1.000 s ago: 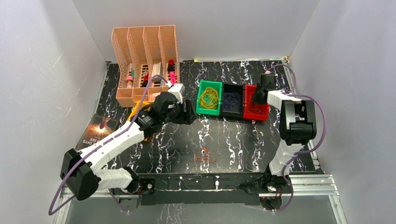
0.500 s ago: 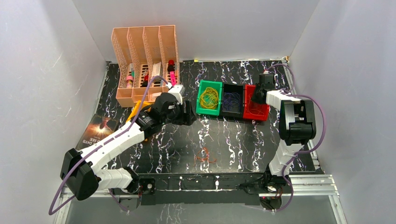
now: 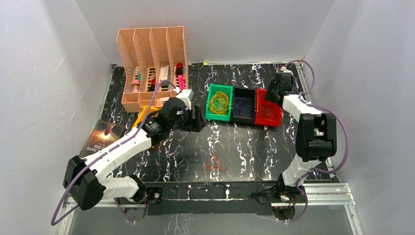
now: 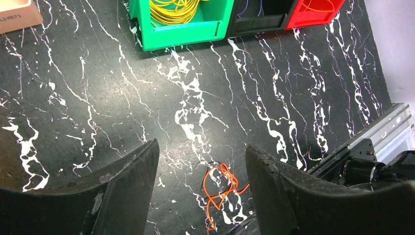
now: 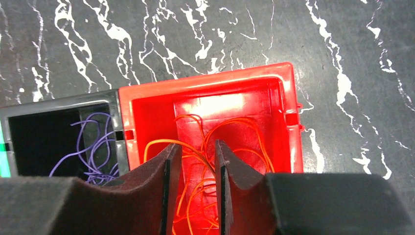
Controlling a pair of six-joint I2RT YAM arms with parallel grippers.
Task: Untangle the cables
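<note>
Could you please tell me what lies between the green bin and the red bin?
A black bin holding blue-purple cables stands between the green bin and the red bin, as the top external view shows.

- The left tool (image 4: 201, 147) hung over a black marble-patterned surface (image 4: 122, 93) veined in white, its two dark, rough-faced fingers (image 4: 127, 186) set wide apart with nothing between them.
- A small tangle of thin orange-red wire (image 4: 222, 188) lay on the surface, near the bottom edge between the fingers, touching neither.
- Along the top edge stood three plastic bins in a row, touching: a green bin (image 4: 186, 34) holding yellow wire loops (image 4: 171, 10), a black bin (image 4: 259, 22), and a red bin (image 4: 313, 18) holding orange strands (image 4: 318, 5).
- A peach-coloured box corner (image 4: 17, 12) showed at top left.
- A silver metal rail (image 4: 386, 129) ran along the surface's lower right edge.
</note>
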